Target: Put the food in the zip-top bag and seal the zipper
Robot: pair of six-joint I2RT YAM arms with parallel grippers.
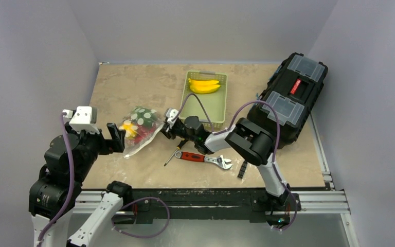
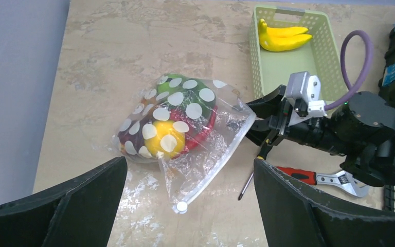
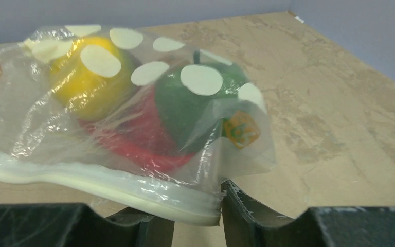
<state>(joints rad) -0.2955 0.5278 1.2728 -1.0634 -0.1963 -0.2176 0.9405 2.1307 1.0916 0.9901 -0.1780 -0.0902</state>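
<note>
The clear polka-dot zip-top bag point(image 1: 140, 128) lies on the table with yellow, red and green toy food inside point(image 2: 169, 135). Its pale zipper point(image 2: 221, 159) runs from a white slider up to the right gripper. My right gripper point(image 1: 167, 127) is a little open, and the zipper's end point(image 3: 185, 200) lies across its left finger and between its tips point(image 3: 196, 206). My left gripper point(image 2: 189, 162) is wide open and empty, held high above the table. Yellow bananas point(image 1: 204, 85) lie in the green basket.
The pale green slotted basket point(image 1: 213, 112) stands behind the right gripper. A screwdriver point(image 1: 172, 155) and a red-handled wrench point(image 1: 205, 158) lie under the right arm. A large black toolbox point(image 1: 288, 100) fills the right side. Walls close in the left and back.
</note>
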